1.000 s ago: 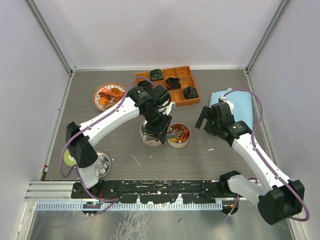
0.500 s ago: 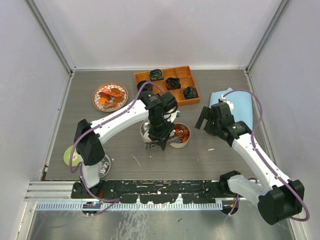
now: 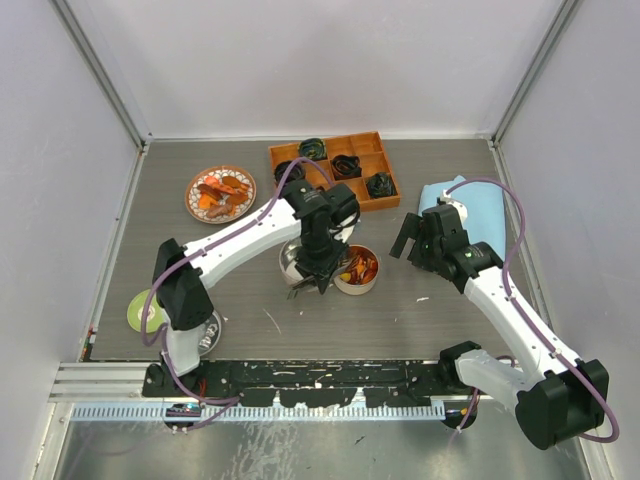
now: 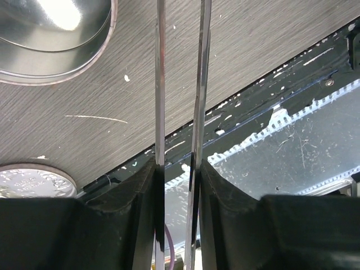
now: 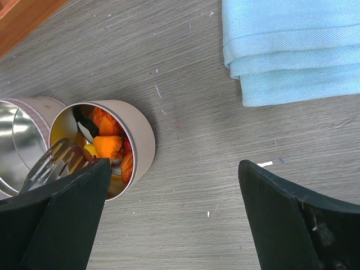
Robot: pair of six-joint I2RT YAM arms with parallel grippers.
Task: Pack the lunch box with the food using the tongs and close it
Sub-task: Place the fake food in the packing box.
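The tongs [image 4: 160, 84] run as two thin metal arms up the left wrist view, pinched between my left gripper [image 4: 179, 169] fingers. From above, that left gripper [image 3: 318, 272] hangs between two round tins of the lunch box. One tin [image 3: 358, 272] holds orange and red food [image 5: 107, 145], and the other tin [image 3: 291, 260] is bare inside. The slotted tong tips [image 5: 56, 160] rest at the rim of the filled tin [image 5: 140, 140]. More food lies on an orange plate [image 3: 195, 205] at the back left. My right gripper [image 3: 415, 243] stands open to the right of the tins, jaws wide in the right wrist view [image 5: 174, 185].
An orange compartment tray [image 3: 385, 200] with dark coiled lumps sits at the back. A folded blue cloth [image 5: 292, 45] lies at the right. A silver lid [image 3: 208, 328] and a green disc [image 3: 138, 312] lie near the left arm's base. The black rail [image 4: 292, 62] borders the near edge.
My left gripper has swung a little to the right and toward the near edge with the tongs, squeezing them slightly closer. The right arm has stayed still.
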